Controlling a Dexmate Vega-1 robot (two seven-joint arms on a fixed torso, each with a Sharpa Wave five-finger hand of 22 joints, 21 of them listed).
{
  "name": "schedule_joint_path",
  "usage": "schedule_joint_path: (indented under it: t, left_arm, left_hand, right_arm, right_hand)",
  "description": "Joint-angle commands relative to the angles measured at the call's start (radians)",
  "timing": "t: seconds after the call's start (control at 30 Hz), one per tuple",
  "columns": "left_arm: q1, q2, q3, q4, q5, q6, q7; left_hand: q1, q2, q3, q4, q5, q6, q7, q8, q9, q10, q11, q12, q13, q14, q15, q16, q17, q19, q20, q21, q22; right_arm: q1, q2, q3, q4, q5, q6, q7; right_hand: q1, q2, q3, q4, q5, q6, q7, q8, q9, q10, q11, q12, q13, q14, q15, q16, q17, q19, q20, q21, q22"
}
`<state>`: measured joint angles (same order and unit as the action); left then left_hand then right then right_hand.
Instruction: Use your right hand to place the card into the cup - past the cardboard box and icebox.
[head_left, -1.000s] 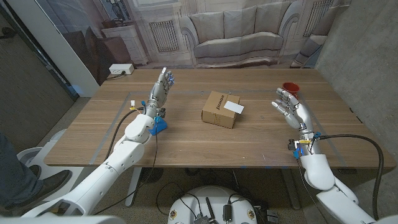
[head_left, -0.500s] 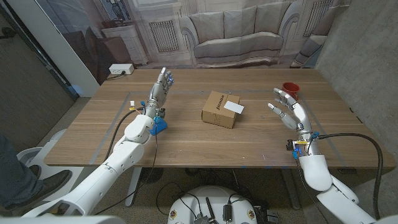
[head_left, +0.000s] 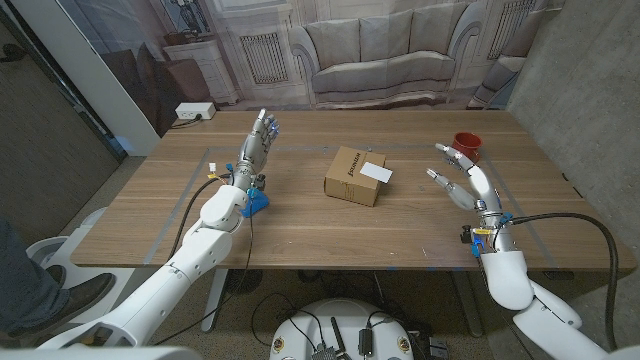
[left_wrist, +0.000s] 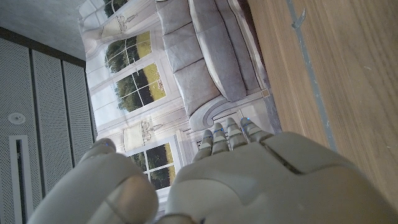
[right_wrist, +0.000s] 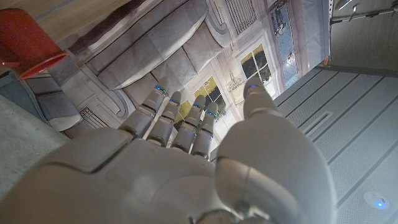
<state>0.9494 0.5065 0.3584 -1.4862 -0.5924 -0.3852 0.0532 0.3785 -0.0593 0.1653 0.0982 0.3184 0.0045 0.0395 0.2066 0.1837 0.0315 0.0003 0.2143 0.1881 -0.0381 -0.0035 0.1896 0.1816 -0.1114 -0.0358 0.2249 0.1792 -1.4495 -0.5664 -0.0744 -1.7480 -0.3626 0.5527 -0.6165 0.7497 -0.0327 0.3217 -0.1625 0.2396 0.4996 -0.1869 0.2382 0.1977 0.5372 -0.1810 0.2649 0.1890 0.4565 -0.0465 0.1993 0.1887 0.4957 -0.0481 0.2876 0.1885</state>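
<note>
White card (head_left: 377, 172) lies on top of the cardboard box (head_left: 352, 177), mid-table. Red cup (head_left: 466, 145) stands at the far right, just behind the right hand (head_left: 461, 180), which is raised, fingers spread, holding nothing. Left hand (head_left: 257, 143) upright, fingers straight and apparently close together, empty. Blue object (head_left: 257, 200) sits by the left wrist.

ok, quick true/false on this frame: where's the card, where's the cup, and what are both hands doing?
1. The white card lies on top of the cardboard box. True.
2. The right hand holds the card. False: it is open and holds nothing, off to the box's right.
3. The red cup stands at the table's far right, beyond the right hand. True.
4. The card is in the cup. False: it is on the box.
5. The left hand grips the box. False: it is open, apart from the box.
</note>
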Motion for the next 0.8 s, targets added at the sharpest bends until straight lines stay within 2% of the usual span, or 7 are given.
schedule_joint_path:
  t: [0.03,0.23,0.5,0.8]
  left_arm:
    - [0.006,0.002,0.001,-0.004,0.001,-0.001,0.001]
    - [0.01,0.007,-0.001,-0.013,0.001,0.005,0.005]
    - [0.009,0.008,0.0,-0.013,0.002,0.009,0.006]
    - [0.0,0.002,0.002,0.004,-0.002,0.003,-0.004]
  left_hand:
    - [0.008,-0.001,-0.003,-0.004,0.003,0.004,0.004,-0.001,0.006,0.002,0.0,0.0,0.005,0.0,0.001,0.002,0.002,-0.002,0.008,-0.003,0.001]
    - [0.009,-0.001,-0.003,-0.005,0.003,0.004,0.004,-0.002,0.006,0.002,0.0,-0.001,0.005,-0.001,0.002,0.002,0.002,-0.001,0.007,-0.004,0.002]
    - [0.011,0.0,-0.004,-0.006,0.002,0.004,0.004,-0.002,0.006,0.001,-0.002,-0.001,0.005,-0.001,0.002,0.001,0.002,-0.002,0.01,-0.005,0.002]
    - [0.012,0.0,-0.006,-0.006,0.002,0.004,0.004,-0.003,0.006,0.003,-0.001,-0.001,0.005,0.0,0.002,0.001,0.002,-0.001,0.008,-0.006,0.002]
  right_arm:
    - [-0.009,-0.035,-0.021,-0.035,-0.101,-0.078,-0.062]
    - [-0.003,-0.053,-0.04,-0.036,-0.119,-0.102,-0.087]
    - [0.003,-0.075,-0.068,-0.046,-0.162,-0.162,-0.126]
    - [0.018,-0.104,-0.099,-0.051,-0.186,-0.209,-0.162]
  right_hand:
    - [0.013,0.002,0.002,0.004,0.006,0.006,-0.011,0.006,0.006,0.005,-0.01,0.006,0.001,0.008,-0.076,0.006,0.002,0.009,-0.063,-0.007,0.003]
    - [0.029,0.003,0.006,0.0,0.009,0.012,-0.02,0.006,0.006,0.01,-0.017,0.006,0.001,0.013,-0.08,0.005,0.002,0.012,-0.065,-0.007,0.003]
    - [0.08,0.003,0.018,-0.011,0.017,0.002,-0.03,-0.002,0.008,0.003,-0.026,0.0,0.001,0.013,-0.092,-0.001,0.001,0.012,-0.071,-0.012,0.003]
    - [0.106,0.008,0.018,-0.01,0.02,0.003,-0.034,-0.004,0.009,-0.002,-0.028,-0.004,0.002,0.013,-0.102,0.001,0.005,0.011,-0.078,-0.014,0.004]
